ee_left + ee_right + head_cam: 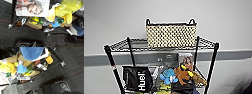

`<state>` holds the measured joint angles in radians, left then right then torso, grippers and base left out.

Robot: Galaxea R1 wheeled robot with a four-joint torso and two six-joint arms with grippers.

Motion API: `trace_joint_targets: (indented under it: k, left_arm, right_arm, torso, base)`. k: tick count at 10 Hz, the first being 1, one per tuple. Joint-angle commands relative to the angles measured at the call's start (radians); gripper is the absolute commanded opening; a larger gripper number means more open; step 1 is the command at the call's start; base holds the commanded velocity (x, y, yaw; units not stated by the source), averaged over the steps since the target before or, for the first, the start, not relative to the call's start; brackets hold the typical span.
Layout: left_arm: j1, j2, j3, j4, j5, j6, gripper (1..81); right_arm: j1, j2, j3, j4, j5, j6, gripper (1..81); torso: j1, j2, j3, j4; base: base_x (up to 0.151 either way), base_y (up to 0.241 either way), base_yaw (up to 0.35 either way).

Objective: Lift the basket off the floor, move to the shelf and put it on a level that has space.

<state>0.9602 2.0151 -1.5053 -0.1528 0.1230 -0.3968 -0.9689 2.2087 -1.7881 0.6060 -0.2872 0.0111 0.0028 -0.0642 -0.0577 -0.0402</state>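
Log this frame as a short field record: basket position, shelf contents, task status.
basket: the basket stands upright on the top level of the shelf, roughly centred
tier below: black Huel bag, blue plush toy, brown plush toy, magazine
lower tiers: yellow plush toy, boxes
floor: dark carpet
task status: basket placed on the shelf
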Motion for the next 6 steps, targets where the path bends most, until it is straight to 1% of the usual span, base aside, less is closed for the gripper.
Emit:
trace_joint_targets:
  k: [1,4,5,6]
  left_arm:
    - [-0.019,0.073,-0.084,0.045,-0.014,0.003,81.1]
    - [0.028,0.136,-0.142,0.076,-0.019,0.015,81.1]
    - [0.053,0.16,-0.174,0.073,-0.035,0.013,81.1]
    - [0.076,0.194,-0.199,0.078,-0.037,0.016,81.1]
  right_arm:
    - [0.014,0.085,-0.126,0.018,-0.01,-0.083,81.1]
    - [-0.047,0.142,-0.195,0.018,0.025,-0.111,81.1]
    - [-0.073,0.157,-0.195,0.018,0.031,-0.129,81.1]
    - [-0.109,0.183,-0.192,0.018,0.063,-0.147,81.1]
  torso:
    - [0.0,0.0,0.0,0.0]
    - [0.0,0.0,0.0,0.0]
    - [0.0,0.0,0.0,0.0]
    - [0.0,0.0,0.0,0.0]
  base:
    - [0.0,0.0,0.0]
    - [0.0,0.0,0.0]
    - [0.0,0.0,0.0]
    - [0.0,0.0,0.0]
